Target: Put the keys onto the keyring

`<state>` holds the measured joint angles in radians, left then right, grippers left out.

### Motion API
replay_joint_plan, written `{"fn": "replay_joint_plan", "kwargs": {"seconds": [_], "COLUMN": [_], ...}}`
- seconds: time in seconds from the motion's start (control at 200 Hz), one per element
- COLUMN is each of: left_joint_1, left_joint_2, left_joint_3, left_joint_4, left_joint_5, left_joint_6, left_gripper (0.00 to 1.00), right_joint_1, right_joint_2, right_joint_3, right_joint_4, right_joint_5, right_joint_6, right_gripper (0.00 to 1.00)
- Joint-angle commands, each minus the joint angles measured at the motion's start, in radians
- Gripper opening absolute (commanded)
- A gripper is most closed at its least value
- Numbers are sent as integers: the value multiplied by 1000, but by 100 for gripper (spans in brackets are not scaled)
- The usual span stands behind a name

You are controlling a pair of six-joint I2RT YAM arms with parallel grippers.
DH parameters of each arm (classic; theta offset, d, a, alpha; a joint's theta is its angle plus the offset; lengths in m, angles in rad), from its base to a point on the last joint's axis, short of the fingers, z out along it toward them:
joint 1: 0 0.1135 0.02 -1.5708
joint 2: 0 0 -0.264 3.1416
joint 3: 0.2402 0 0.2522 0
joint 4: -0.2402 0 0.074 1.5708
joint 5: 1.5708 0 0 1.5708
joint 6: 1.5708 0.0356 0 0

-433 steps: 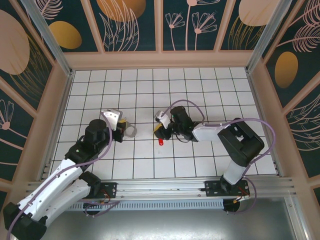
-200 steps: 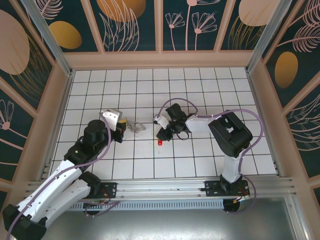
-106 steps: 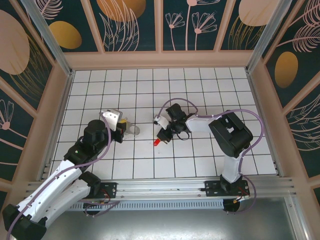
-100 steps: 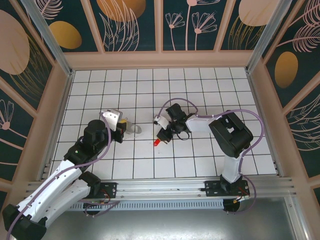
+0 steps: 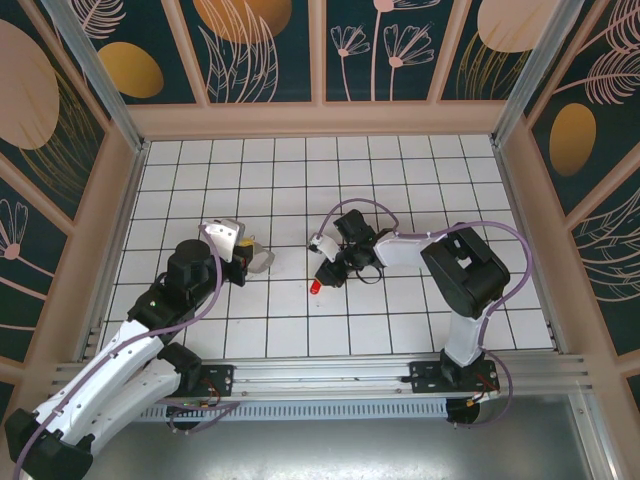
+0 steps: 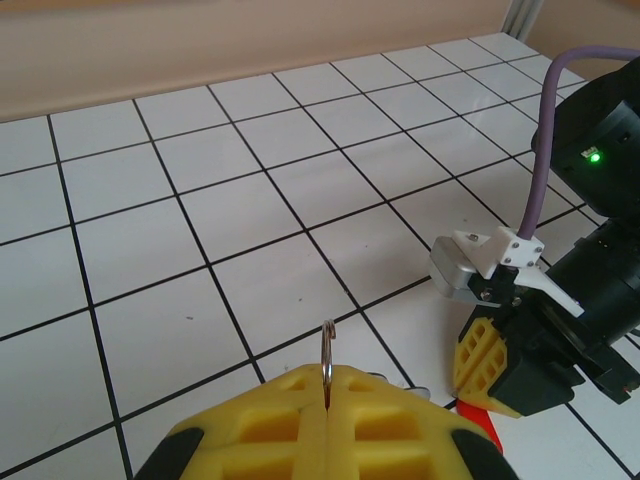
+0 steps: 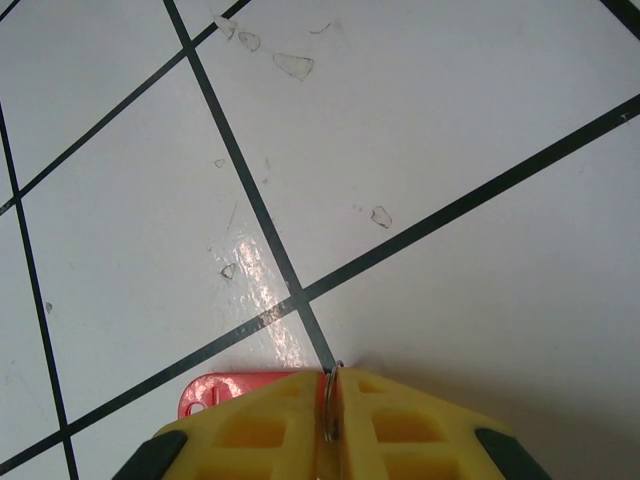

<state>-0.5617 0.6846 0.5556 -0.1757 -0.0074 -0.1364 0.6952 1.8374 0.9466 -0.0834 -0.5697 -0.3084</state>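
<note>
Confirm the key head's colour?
Red. The key shows best in the right wrist view, its head poking out at the bottom edge.

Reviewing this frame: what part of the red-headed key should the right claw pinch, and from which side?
The key seems to lie flat on the tile, so its red head offers little edge. Likely better the thin metal loop beside it, pinched from above across its flat sides, as the right claw does now.

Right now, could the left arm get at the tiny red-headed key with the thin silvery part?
Probably not: the left gripper is shut on the pale oval metal keyring, and the right gripper is closing on the thin metal loop of the tiny red-headed key.
</note>
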Motion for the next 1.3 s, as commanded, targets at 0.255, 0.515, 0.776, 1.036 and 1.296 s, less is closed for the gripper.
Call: {"fn": "replay_joint_plan", "kwargs": {"seconds": [0.255, 0.515, 0.776, 1.036, 1.296], "left_joint_1": [7, 6, 6, 3, -2], "left_joint_2": [-20, -14, -5, 79, 131], "left_joint_3": [20, 23, 58, 158, 226], "left_joint_4": [50, 48, 103, 113, 86], "left_joint_5": [17, 28, 213, 459, 615], "left_joint_6": [6, 13, 77, 173, 313], "left_gripper": [0, 0, 0, 0, 0], "right_joint_1": [1, 1, 24, 36, 106], "right_joint_2": [-41, -129, -459, -724, -897], "right_joint_3": [-18, -67, -243, -248, -243], "right_joint_4": [13, 49, 202, 154, 107], "right_joint_5": [21, -1, -30, 45, 207], "right_joint_6": [3, -26, -39, 2, -13], "right_gripper": [5, 0, 0, 0, 0]}}
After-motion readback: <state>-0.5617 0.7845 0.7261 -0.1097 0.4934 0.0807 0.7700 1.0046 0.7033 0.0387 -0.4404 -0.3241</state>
